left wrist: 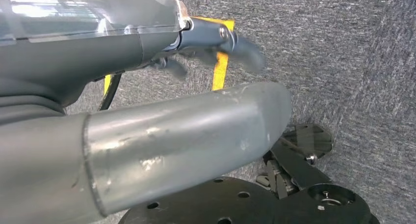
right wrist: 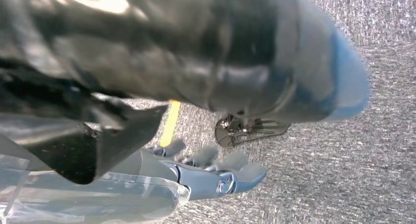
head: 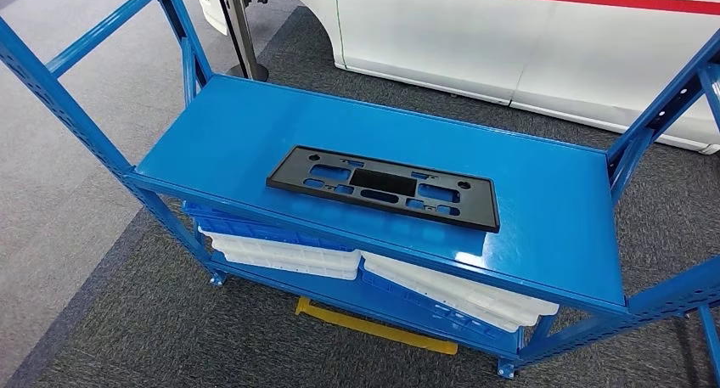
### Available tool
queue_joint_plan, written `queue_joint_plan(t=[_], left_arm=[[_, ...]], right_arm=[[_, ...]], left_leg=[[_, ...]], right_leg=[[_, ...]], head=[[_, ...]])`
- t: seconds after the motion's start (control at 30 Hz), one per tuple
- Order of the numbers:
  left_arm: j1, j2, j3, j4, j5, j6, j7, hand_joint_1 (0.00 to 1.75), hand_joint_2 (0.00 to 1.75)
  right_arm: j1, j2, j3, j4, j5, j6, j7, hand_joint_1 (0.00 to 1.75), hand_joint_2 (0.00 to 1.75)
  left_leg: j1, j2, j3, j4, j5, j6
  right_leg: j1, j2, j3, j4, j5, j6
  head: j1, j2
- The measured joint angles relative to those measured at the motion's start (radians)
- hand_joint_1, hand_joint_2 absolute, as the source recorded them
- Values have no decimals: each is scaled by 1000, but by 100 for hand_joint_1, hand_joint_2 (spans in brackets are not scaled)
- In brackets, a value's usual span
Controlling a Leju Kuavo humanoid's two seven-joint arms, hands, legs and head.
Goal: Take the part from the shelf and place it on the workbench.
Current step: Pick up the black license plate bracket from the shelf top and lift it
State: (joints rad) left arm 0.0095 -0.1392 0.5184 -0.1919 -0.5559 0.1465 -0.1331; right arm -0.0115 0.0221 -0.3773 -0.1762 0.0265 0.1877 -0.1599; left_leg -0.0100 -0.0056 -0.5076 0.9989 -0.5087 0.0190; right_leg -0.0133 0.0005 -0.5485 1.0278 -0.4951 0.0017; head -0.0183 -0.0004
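A flat black plastic part with several cut-outs lies lengthwise on the top board of the blue shelf, near its front edge. In the left wrist view my left hand hangs over grey carpet, its fingers apart and nothing in them. My right hand in the right wrist view likewise hangs above the carpet with its fingers spread and empty. Both hands are well away from the part.
White and blue trays are stacked on the shelf's lower board. A white car with a red stripe stands behind the shelf. Blue uprights flank both ends. Yellow tape marks the carpet under the shelf.
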Motion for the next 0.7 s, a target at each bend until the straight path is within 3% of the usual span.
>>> queue_joint_plan(t=[0.7], left_arm=[[0, 0, 0, 0, 0, -7, 10, 0, 0]], right_arm=[[0, 0, 0, 0, 16, -13, -2, 0, 0]], left_leg=[[0, 0, 0, 0, 0, 0]], right_leg=[[0, 0, 0, 0, 0, 0]], head=[[0, 0]])
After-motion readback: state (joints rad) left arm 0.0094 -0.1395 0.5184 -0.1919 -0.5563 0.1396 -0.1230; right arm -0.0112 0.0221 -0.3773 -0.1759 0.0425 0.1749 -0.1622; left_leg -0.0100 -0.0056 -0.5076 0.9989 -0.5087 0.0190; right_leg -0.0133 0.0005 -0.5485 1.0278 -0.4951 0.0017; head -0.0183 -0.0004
